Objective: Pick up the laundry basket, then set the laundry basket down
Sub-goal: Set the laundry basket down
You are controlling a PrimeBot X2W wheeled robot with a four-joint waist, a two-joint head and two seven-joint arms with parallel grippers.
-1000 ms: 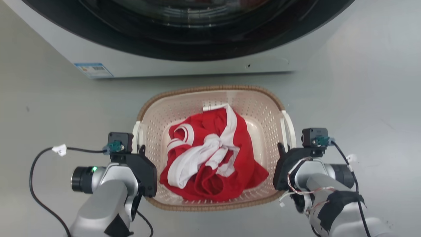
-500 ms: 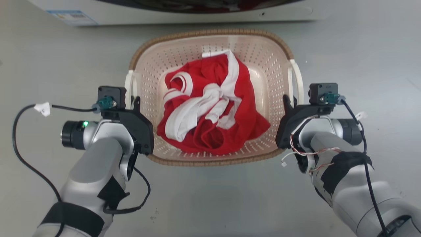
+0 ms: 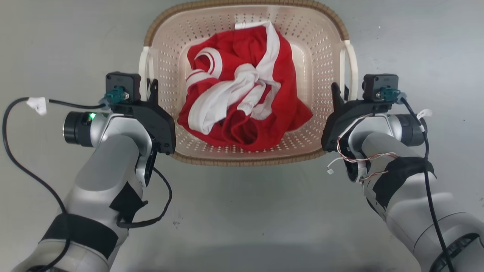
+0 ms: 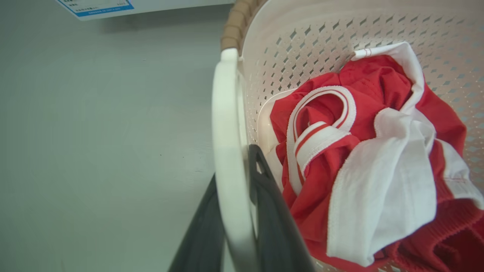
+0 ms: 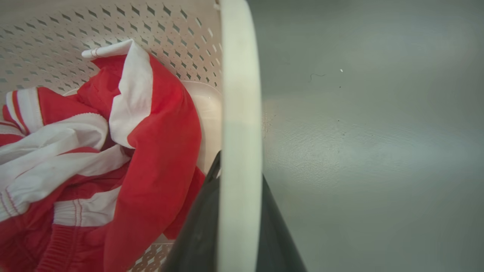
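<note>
1. As you look down through the head view, the laundry basket [image 3: 242, 161] lies in the upper middle of the picture over the grey floor [image 3: 242, 215], between your two arms, with its far rim cut off by the top edge.
2. You cannot tell whether the basket rests on the floor or hangs clear of it.
3. Your left gripper [image 3: 148, 88] is clasped on the white left handle [image 3: 143, 70]. In the left wrist view one dark finger lies inside the handle and the other outside, both close against it.
4. Your right gripper [image 3: 342, 92] is clenched the same way on the white right handle [image 3: 353, 68]. In the right wrist view the pale bar runs straight up between its fingers [image 5: 196, 234].
5. Both grippers hold near the ends of the handles that are closer to you.
6. A crumpled red-and-white garment [image 3: 242, 109] lies inside the basket, covering most of its bottom and rising against the perforated cream wall.
7. At the top left of the left wrist view you can see a blue-edged label [image 4: 96, 4] on a white surface beyond the basket's brown rim.
</note>
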